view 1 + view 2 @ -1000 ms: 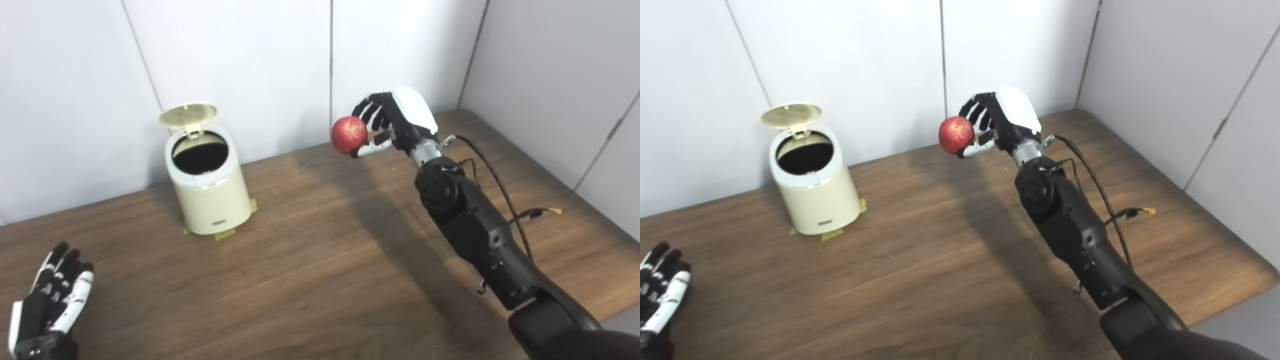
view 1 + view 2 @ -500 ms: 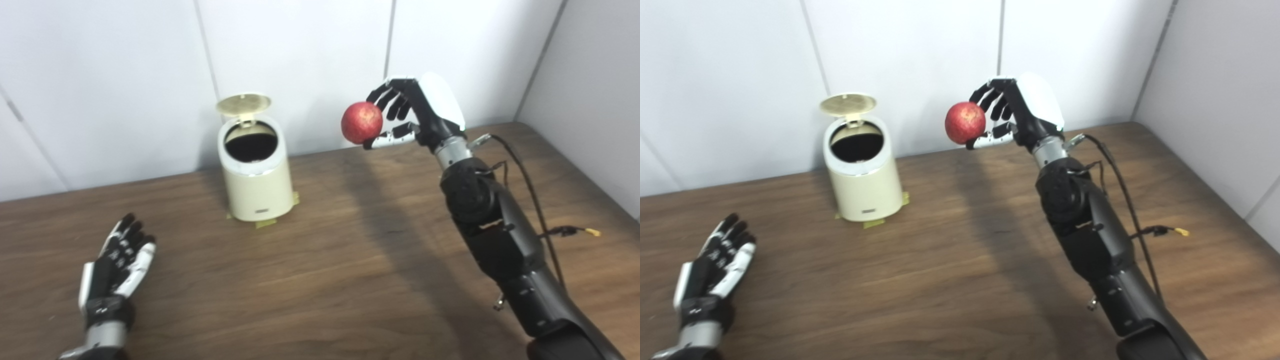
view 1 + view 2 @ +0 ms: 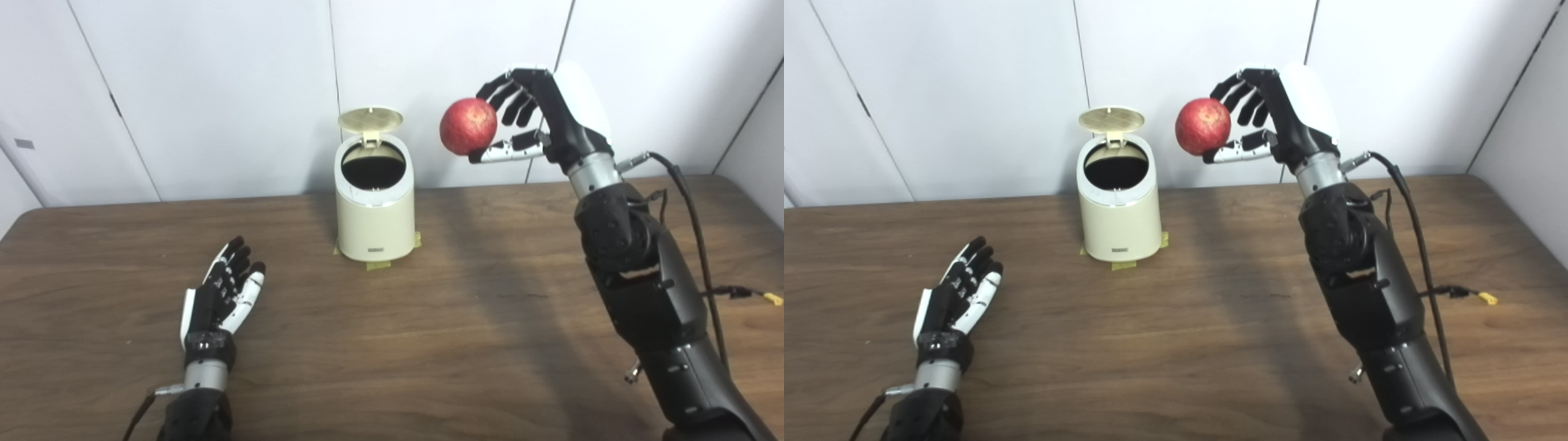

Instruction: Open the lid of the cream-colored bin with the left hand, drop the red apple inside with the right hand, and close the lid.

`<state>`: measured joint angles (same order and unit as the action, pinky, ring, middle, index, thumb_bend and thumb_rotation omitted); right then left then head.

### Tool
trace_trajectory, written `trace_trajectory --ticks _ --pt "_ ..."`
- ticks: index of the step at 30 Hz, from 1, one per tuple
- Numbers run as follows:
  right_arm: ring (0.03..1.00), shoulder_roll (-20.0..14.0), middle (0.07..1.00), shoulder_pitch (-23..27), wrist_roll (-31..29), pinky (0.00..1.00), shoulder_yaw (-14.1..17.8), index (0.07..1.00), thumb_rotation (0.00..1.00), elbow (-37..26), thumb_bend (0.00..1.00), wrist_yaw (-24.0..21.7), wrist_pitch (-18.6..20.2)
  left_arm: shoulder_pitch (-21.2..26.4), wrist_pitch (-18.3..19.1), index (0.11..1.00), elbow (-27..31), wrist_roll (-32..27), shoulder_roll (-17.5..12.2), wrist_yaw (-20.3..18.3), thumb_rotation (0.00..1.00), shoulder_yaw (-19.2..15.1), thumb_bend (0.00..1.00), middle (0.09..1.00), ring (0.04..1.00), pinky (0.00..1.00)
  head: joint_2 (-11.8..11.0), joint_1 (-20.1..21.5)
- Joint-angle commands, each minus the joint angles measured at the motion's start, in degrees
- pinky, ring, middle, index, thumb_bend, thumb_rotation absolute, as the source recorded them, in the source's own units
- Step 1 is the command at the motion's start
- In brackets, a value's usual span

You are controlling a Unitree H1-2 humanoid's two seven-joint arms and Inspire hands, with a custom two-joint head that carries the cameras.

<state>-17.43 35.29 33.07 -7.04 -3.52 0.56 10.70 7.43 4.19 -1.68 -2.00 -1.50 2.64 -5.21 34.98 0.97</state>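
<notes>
Left eye view has panned left; right hand (image 3: 551, 116) fingers still clasp apple (image 3: 468, 126) (left hand (image 3: 222, 294) splayed, empty).

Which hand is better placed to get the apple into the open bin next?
Right. The right hand already holds the red apple raised beside the bin, whose lid stands open. The left hand hovers open above the table, farther away.

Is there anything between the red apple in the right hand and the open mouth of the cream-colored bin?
Nothing visible. The right hand holds the red apple in the air, above and right of the bin. The lid stands raised behind the opening, and the left hand hovers far away above the table.
</notes>
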Motion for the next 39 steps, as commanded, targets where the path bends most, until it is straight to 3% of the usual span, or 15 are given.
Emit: trace_trajectory --ticks 1,8,11,17,22,39 --pt "0.396 0.76 0.49 4.39 0.19 0.34 -0.16 0.52 0.0 0.08 0.52 1.24 -2.54 0.68 -0.31 0.917 0.48 0.02 0.87 -0.25 0.32 1.07 0.47 0.911 0.945 0.98 0.01 -0.16" --pt "0.406 2.98 0.499 7.32 1.78 0.35 -2.04 0.509 0.0 4.88 0.52 1.23 -1.9 0.57 -0.82 0.917 0.56 0.45 1.92 0.38 0.34 1.27 0.48 0.909 0.947 0.97 -0.08 -1.38" --pt "0.411 3.44 0.499 8.33 2.38 0.36 -2.86 0.505 0.0 7.54 0.52 2.15 -3.23 0.35 -0.85 0.916 0.98 0.9 2.27 0.79 0.34 1.67 0.48 0.906 0.937 0.94 -0.08 -1.78" --pt "0.388 5.62 0.494 10.35 0.87 0.32 -3.72 0.535 0.0 12.43 0.51 3.39 -6.94 0.33 -0.84 0.913 0.95 1.0 2.76 1.48 0.35 1.91 0.49 0.9 0.949 0.99 -0.03 -2.21" --pt "0.384 6.5 0.497 11.44 2.41 0.32 -5.09 0.535 0.0 15.25 0.51 4.33 -7.65 0.51 -1.21 0.91 0.76 1.24 2.88 1.91 0.36 2.03 0.49 0.897 0.935 0.95 -0.14 -2.5" --pt "0.404 8.29 0.504 10.85 2.44 0.36 -5.75 0.517 0.0 17.95 0.52 5.35 -8.57 1.09 -1.21 0.909 -0.26 0.59 3.09 1.86 0.36 1.92 0.5 0.9 0.937 1.0 -0.33 -2.15"
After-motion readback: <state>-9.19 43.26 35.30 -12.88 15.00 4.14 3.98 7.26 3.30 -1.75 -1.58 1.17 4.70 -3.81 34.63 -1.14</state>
